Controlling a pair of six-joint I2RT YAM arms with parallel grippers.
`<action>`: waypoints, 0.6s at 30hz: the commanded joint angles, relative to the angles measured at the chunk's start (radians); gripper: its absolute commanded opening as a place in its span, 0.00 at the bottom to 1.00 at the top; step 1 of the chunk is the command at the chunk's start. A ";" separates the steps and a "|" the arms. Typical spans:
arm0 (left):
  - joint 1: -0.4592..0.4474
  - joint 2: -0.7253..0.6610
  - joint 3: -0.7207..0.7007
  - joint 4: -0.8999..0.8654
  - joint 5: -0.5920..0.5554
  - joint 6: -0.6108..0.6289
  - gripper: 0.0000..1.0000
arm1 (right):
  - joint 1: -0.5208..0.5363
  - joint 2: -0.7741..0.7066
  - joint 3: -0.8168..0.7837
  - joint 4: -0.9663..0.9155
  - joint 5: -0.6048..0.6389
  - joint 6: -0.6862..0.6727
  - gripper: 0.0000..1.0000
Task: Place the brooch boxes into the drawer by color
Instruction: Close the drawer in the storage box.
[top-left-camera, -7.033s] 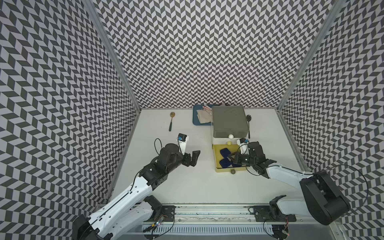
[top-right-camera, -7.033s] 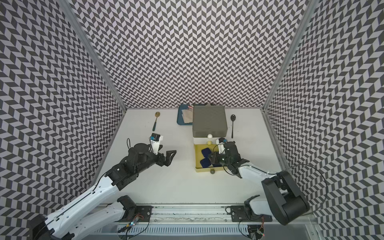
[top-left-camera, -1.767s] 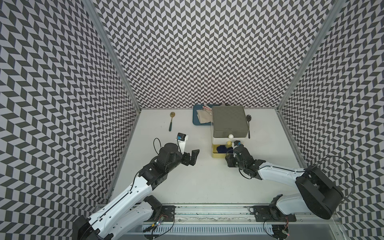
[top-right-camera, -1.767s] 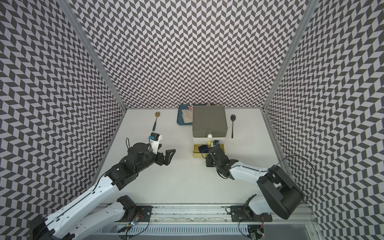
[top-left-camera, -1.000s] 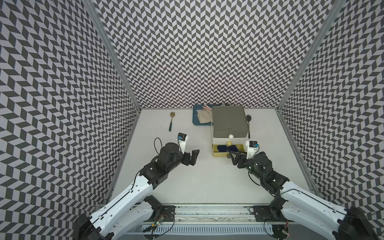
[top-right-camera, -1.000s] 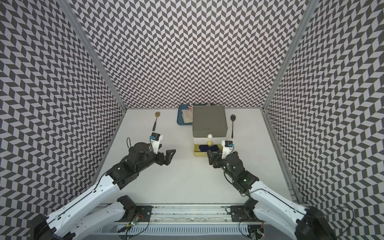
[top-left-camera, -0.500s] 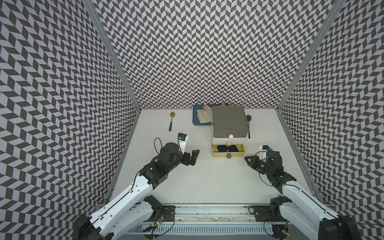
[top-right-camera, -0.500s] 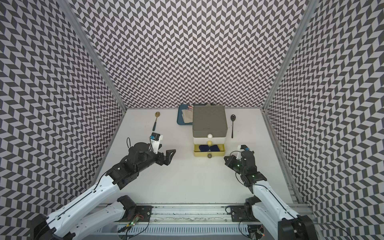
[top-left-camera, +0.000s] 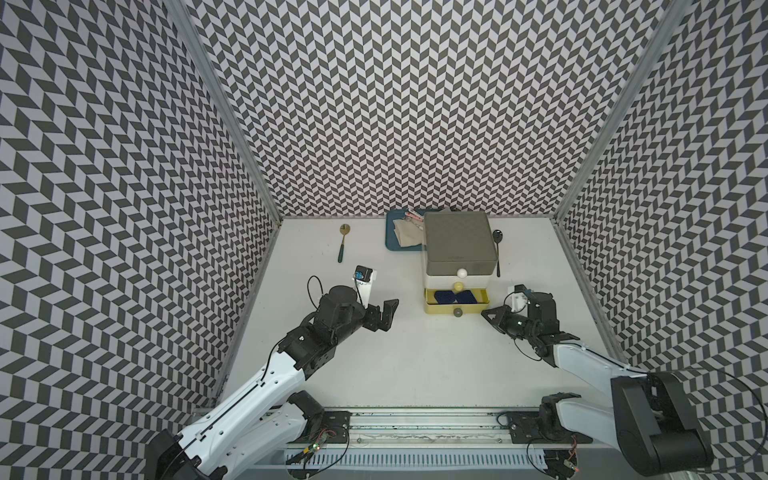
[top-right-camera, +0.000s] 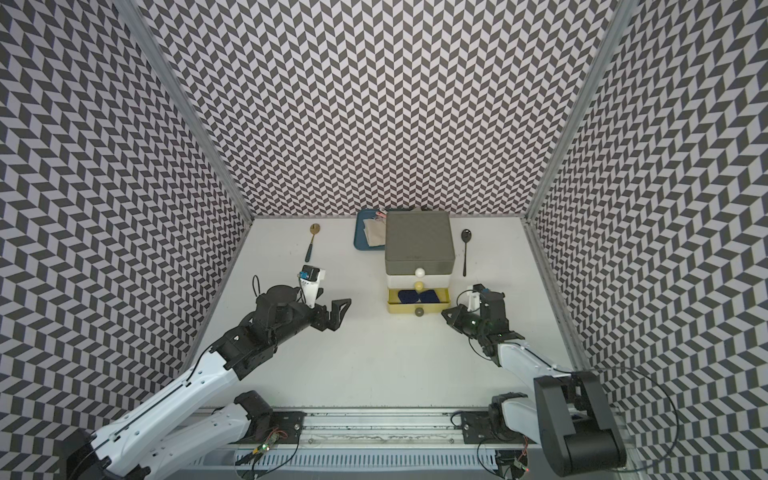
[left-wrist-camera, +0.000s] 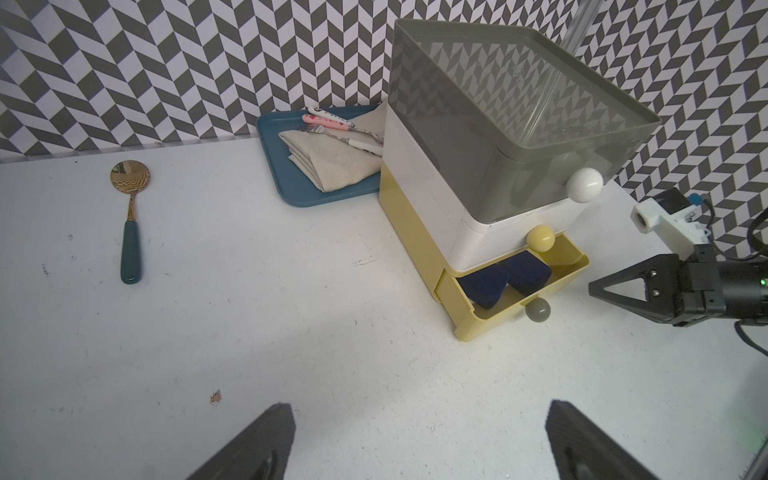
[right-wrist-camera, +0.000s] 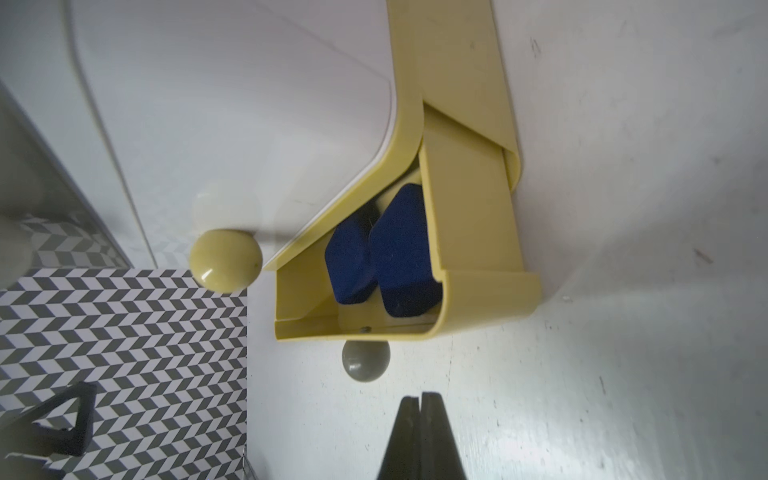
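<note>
While navy brooch boxes (top-left-camera: 446, 296) lie in the part-open yellow drawer (top-left-camera: 440, 309), the right gripper (top-left-camera: 485, 314) is pinched together and empty, the left gripper (top-left-camera: 384, 313) spread apart

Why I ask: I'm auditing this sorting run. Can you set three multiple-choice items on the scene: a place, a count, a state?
1. Where do the navy brooch boxes lie?
A. on the tabletop
B. in the yellow bottom drawer
C. on the chest's grey top

2. How many navy boxes show in that drawer?
A. one
B. two
C. four

3. How is the right gripper?
A. wide open
B. shut on the drawer's knob
C. shut, holding nothing

Answers:
1 B: both top views show them inside the pulled-out drawer.
2 B: the right wrist view shows two side by side.
3 C: its jaws are closed together, short of the grey knob.
</note>
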 joint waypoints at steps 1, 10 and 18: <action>0.008 -0.005 0.003 0.012 -0.004 0.004 1.00 | -0.007 0.060 0.039 0.103 -0.007 -0.031 0.00; 0.008 0.011 0.005 0.010 -0.004 0.006 1.00 | -0.007 0.174 0.089 0.190 0.003 -0.025 0.00; 0.008 0.015 0.005 0.012 -0.006 0.007 1.00 | -0.008 0.252 0.127 0.245 0.018 -0.020 0.00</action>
